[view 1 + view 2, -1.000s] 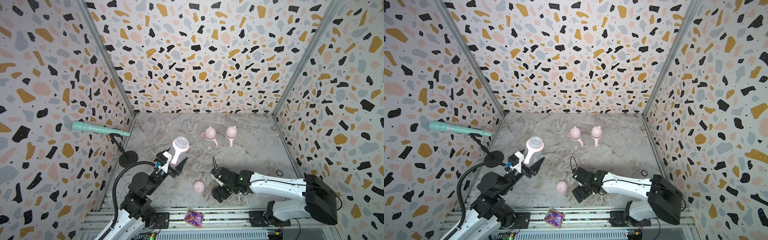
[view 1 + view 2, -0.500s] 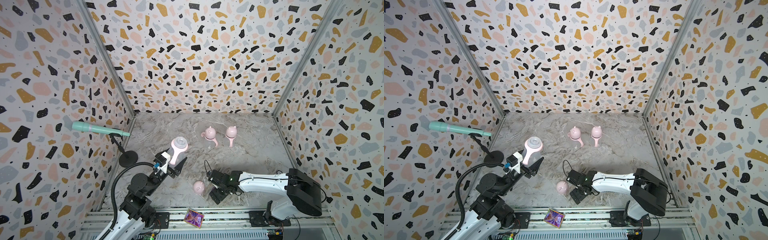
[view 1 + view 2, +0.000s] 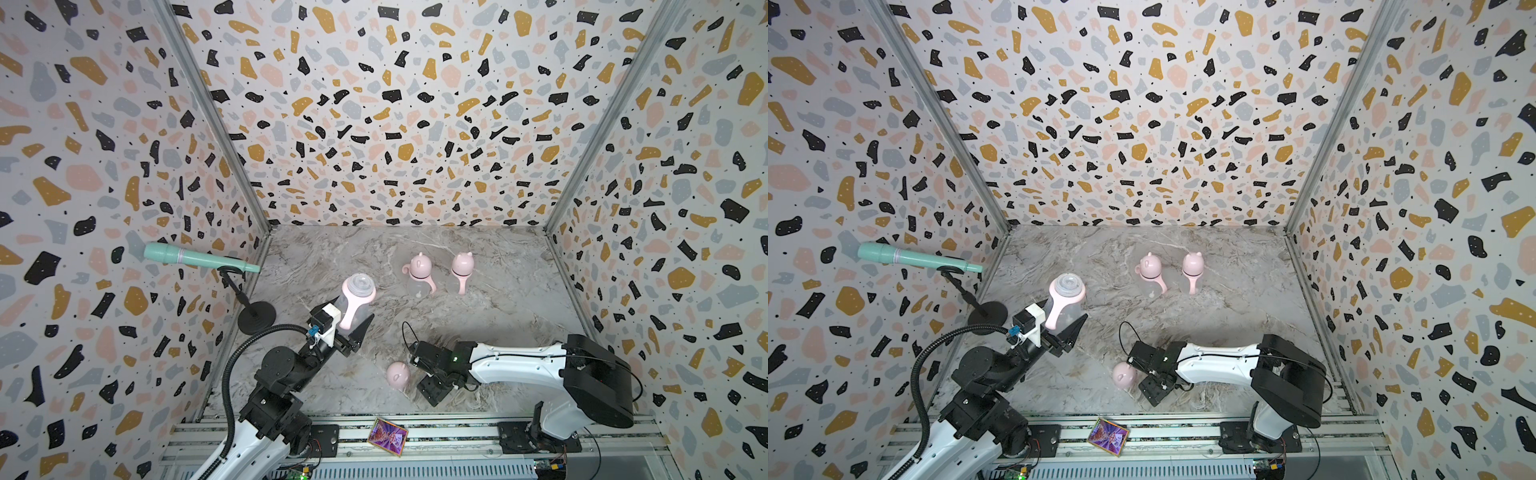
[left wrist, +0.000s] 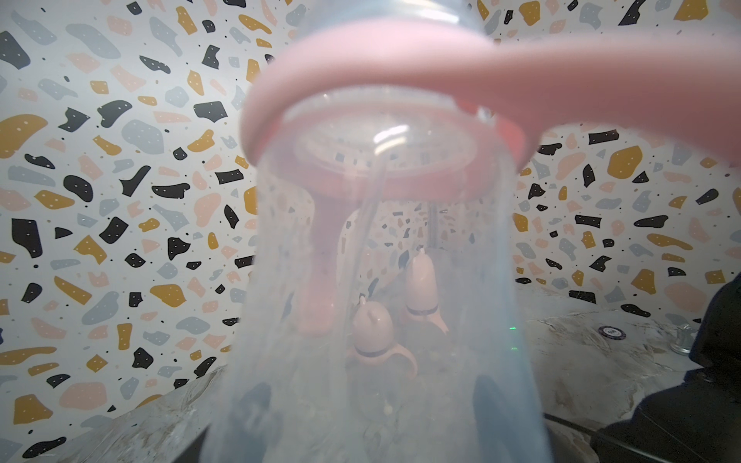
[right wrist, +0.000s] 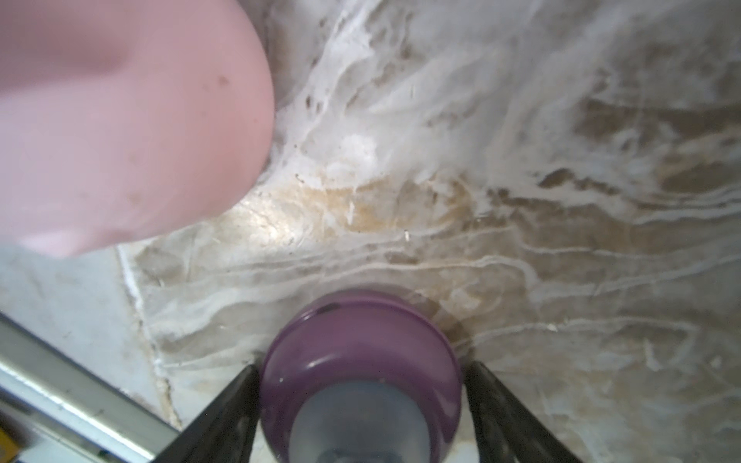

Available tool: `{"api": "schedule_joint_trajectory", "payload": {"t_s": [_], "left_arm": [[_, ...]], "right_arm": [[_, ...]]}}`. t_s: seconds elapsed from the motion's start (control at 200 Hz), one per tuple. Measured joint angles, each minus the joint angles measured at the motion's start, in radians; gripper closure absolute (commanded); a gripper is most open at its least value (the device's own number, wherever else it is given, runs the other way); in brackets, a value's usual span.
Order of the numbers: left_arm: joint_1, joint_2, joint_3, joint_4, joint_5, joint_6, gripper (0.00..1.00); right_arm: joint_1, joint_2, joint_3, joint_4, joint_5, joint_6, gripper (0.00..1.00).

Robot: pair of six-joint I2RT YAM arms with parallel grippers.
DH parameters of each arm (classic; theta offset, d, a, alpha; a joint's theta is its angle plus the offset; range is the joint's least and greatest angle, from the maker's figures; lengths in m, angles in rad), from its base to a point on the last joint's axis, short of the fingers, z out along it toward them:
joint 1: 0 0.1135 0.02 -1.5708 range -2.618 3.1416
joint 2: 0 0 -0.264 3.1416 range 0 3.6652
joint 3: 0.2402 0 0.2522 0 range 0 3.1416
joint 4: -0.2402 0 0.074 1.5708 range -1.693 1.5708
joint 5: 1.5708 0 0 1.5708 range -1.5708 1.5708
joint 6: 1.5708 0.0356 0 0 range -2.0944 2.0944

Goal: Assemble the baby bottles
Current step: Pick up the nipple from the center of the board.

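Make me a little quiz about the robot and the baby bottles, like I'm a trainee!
1. True or false: the left gripper holds a bottle up off the table.
2. How many capped bottles stand at the back? A one, B two, C three.
3. Fill in: the right gripper straddles a ____ ring.
Key: 1 true; 2 B; 3 purple.

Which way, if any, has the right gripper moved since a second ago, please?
Yes. The right gripper has slid toward the loose pink cap, which stayed put, narrowing the gap between them.
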Motion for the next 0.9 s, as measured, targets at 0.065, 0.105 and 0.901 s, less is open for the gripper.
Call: {"api": "schedule_joint_trajectory", "payload": {"t_s": [0.065, 0.105, 0.901], "left_arm": [[0.0, 0.0, 0.0, 0.0, 0.0, 0.0, 0.71], [0.0, 0.0, 0.0, 0.0, 0.0, 0.0, 0.71], [0.0, 0.193, 0.003, 0.031, 0.299, 0.031, 0.74]], "right_arm": [[0.0, 0.005, 0.004, -0.003, -0.001, 0.0, 0.23], [0.0, 0.008, 0.008, -0.006, -0.002, 0.0, 0.25], [-0.341, -0.339, 0.436, -0.265, -0.222, -0.168, 0.89]]}}
